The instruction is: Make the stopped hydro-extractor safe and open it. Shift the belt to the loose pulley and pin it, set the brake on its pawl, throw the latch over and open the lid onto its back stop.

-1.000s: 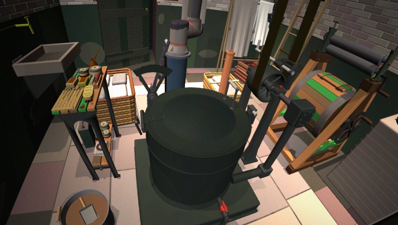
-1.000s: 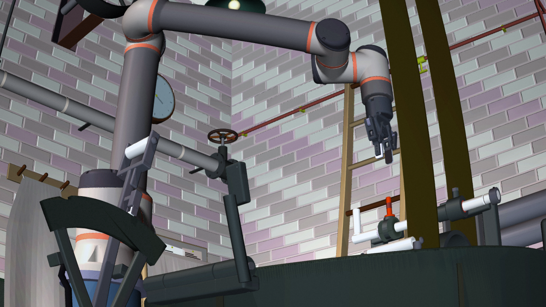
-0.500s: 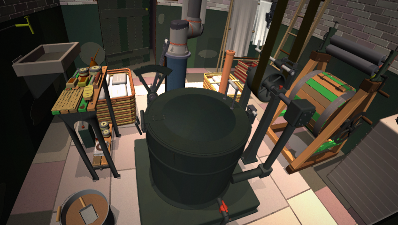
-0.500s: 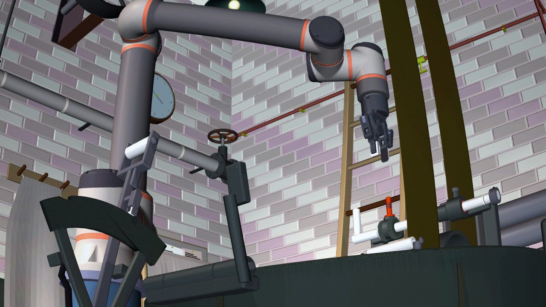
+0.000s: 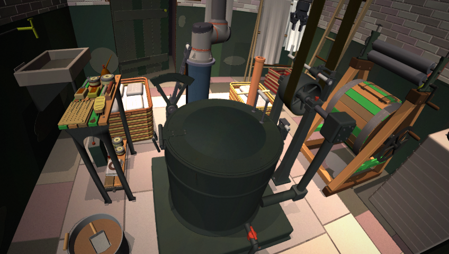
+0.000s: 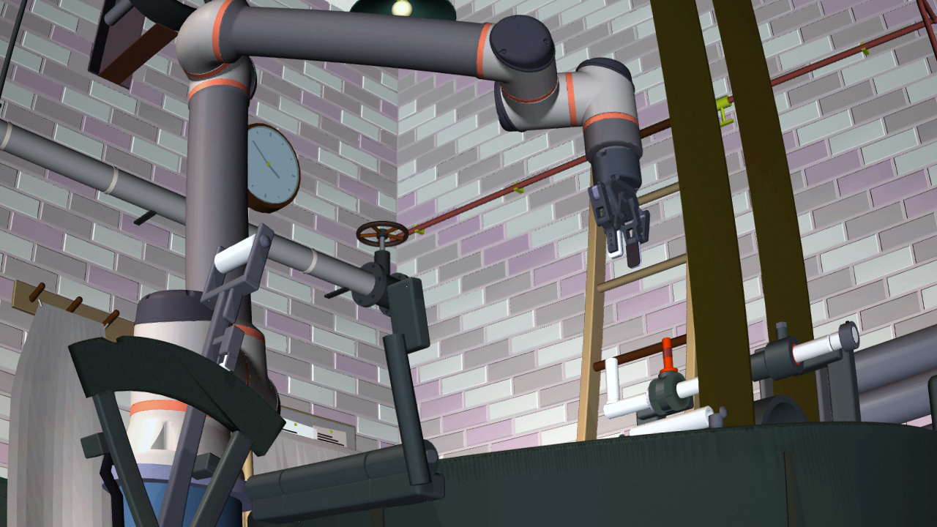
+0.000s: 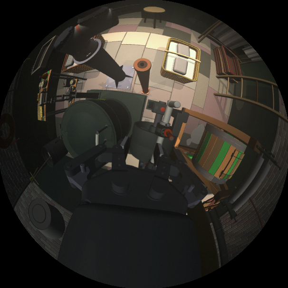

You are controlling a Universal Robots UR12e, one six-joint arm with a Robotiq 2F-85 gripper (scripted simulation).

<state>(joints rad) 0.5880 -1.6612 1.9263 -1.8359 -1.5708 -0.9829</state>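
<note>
The two runs of the drive belt [image 6: 688,196] rise just right of my gripper, down to the dark pulley [image 5: 299,94]. Below the gripper is the belt shifter with its white handle [image 6: 816,347] and a red-topped pin [image 6: 666,354]. The dark green hydro-extractor drum [image 5: 220,163] stands in the middle with its lid [image 5: 223,129] shut flat. The latch handle [image 5: 264,96] sits at the lid's far right rim. The brake lever with a white grip [image 6: 236,254] stands over its toothed quadrant [image 5: 172,82] at the far left. My gripper [image 6: 626,252] hangs high above the shifter, open and empty.
A wicker basket [image 5: 134,104] of linen stands left of the drum, another [image 5: 249,94] behind it. A work table [image 5: 91,104] with tools is at left. An orange pipe [image 5: 256,80], a ladder [image 6: 609,295] and a wooden washing drum [image 5: 362,107] crowd the right side.
</note>
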